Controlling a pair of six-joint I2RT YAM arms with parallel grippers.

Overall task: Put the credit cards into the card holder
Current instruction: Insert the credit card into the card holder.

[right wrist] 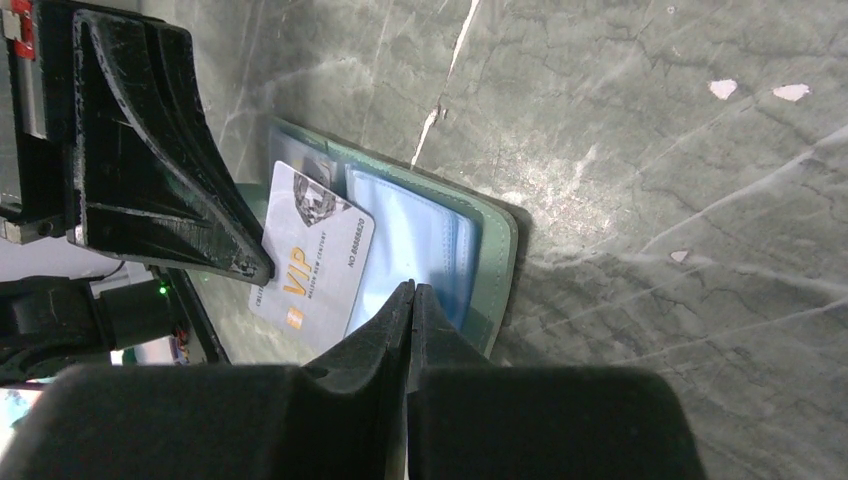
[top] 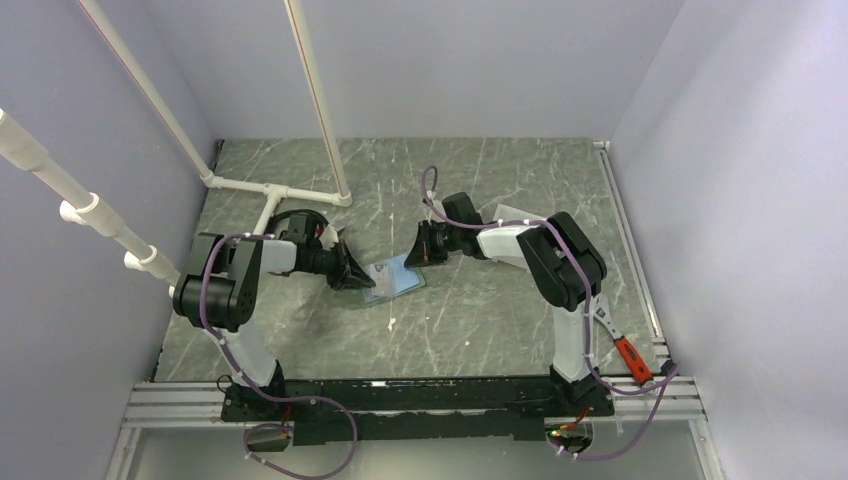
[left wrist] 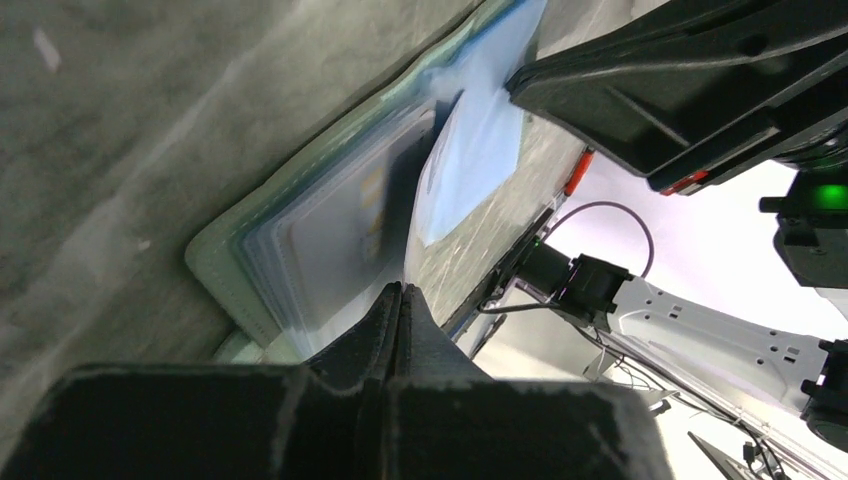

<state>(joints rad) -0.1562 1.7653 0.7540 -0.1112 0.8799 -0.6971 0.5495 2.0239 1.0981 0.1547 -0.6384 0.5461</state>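
Right wrist: pale grey thin plastic card point(right wrist: 315, 260) held tilted over open sage-green folding card holder point(right wrist: 495, 250). Left gripper point(right wrist: 260, 268), right gripper point(right wrist: 412, 296) both closed, left gripping the card. Card looking stiff, slick, light; advising pinching free edge.

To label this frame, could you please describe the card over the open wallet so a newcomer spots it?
In the middle of the marbled table, the card holder lies open, green-edged and light blue inside. The credit card is held over it, pale grey with gold VIP lettering, unlike the plain blue pockets beside it.
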